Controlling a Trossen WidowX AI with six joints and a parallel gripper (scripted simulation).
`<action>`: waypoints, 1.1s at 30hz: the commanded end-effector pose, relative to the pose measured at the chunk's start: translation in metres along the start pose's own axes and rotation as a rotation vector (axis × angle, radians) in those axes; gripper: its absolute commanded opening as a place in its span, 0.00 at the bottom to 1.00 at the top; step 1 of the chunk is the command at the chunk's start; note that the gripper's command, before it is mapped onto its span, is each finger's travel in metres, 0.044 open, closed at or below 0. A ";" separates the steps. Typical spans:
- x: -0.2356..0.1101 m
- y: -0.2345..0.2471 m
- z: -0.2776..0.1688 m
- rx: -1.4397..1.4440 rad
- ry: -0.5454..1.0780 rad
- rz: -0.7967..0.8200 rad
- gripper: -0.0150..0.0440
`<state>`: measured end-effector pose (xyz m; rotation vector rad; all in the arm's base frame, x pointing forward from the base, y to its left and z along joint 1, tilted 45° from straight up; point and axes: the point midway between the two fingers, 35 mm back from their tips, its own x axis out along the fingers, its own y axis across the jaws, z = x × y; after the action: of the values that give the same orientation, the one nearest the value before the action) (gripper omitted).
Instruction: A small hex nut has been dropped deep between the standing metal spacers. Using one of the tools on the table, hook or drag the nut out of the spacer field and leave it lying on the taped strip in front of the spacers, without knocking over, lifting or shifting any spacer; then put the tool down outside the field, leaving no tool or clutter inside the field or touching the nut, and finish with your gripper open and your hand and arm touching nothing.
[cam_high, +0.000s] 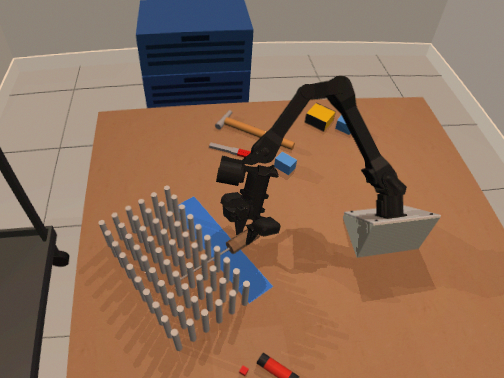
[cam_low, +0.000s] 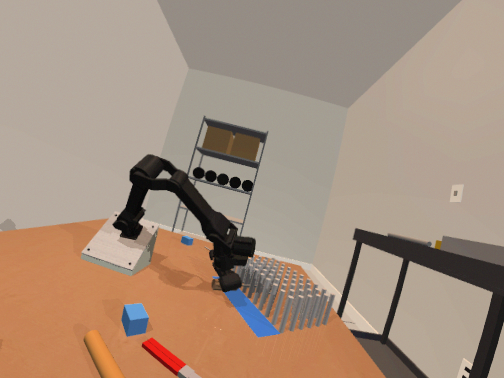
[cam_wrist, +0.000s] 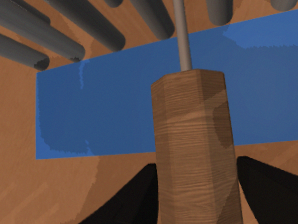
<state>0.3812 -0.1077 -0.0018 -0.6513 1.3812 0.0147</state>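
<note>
My gripper (cam_high: 246, 234) (cam_low: 225, 283) (cam_wrist: 196, 168) is shut on the wooden handle (cam_high: 236, 243) (cam_wrist: 194, 135) of a hook tool and holds it low over the blue taped strip (cam_high: 256, 286) (cam_low: 256, 318) (cam_wrist: 100, 110). The tool's thin metal rod (cam_wrist: 182, 35) points from the handle across the strip towards the standing grey spacers (cam_high: 170, 250) (cam_low: 286, 295) (cam_wrist: 95, 26). The rod's tip is out of the wrist view. The spacers I can see stand upright. The hex nut is hidden in every view.
A hammer (cam_high: 250, 129) (cam_low: 102, 357), a red-handled tool (cam_high: 230, 149) (cam_low: 165, 355), a blue cube (cam_high: 285, 163) (cam_low: 135, 318) and a yellow-black block (cam_high: 320, 116) lie behind the arm. A red cylinder (cam_high: 276, 367) lies at the table's front edge. The arm's base (cam_high: 390, 232) stands at the right.
</note>
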 end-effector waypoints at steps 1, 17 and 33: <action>0.003 0.000 0.000 -0.005 -0.008 0.004 0.25; 0.013 -0.004 -0.006 -0.005 -0.008 0.003 0.25; 0.009 -0.006 -0.016 -0.005 -0.008 0.003 0.25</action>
<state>0.3727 -0.1225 -0.0104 -0.6506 1.3805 0.0209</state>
